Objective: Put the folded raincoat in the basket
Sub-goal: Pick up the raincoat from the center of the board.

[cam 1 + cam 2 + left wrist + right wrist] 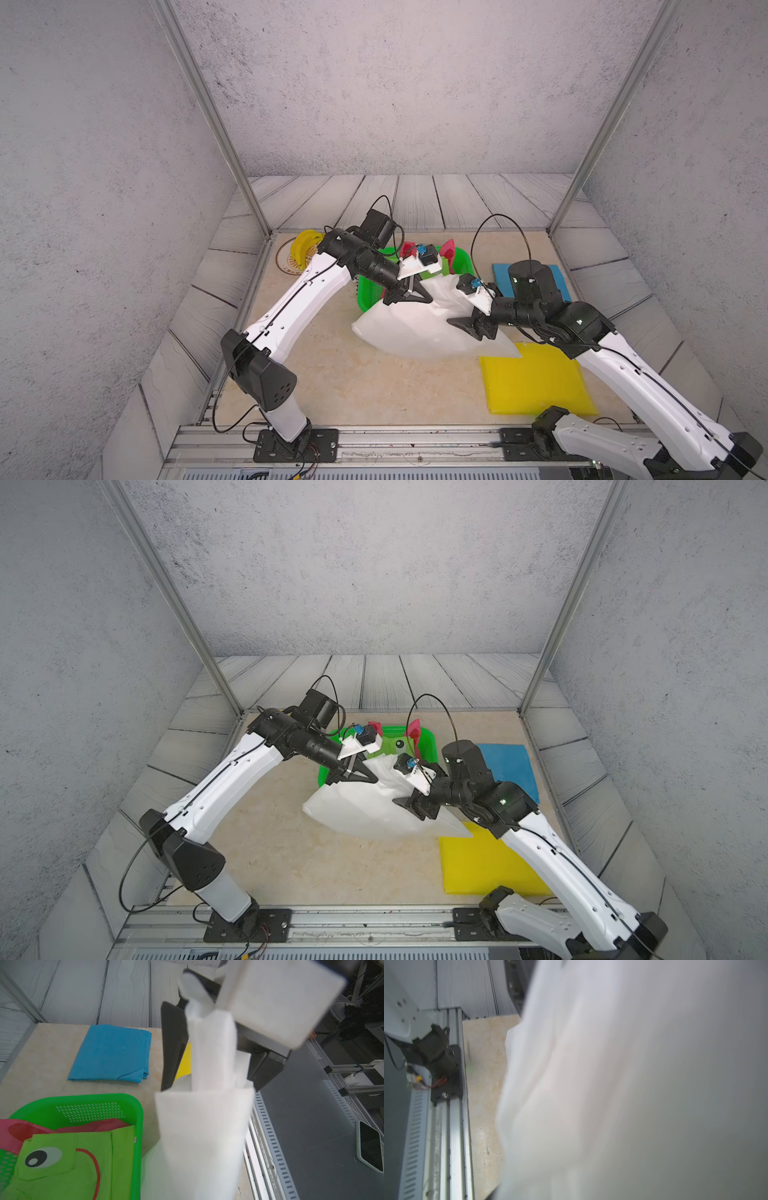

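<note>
Left wrist view shows the left gripper (212, 1076) clenched on the white raincoat (407, 332), which hangs just outside the basket (365, 296), sagging towards the table (332, 382). I can't tell whether the right gripper (467, 326) is holding anything. I'd lift higher, so the tail clears the rim.

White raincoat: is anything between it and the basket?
Nothing visible blocks it. The white raincoat hangs from the left gripper at the rim of the basket. A green raincoat and a pink one already lie inside, so it would land on those.
</note>
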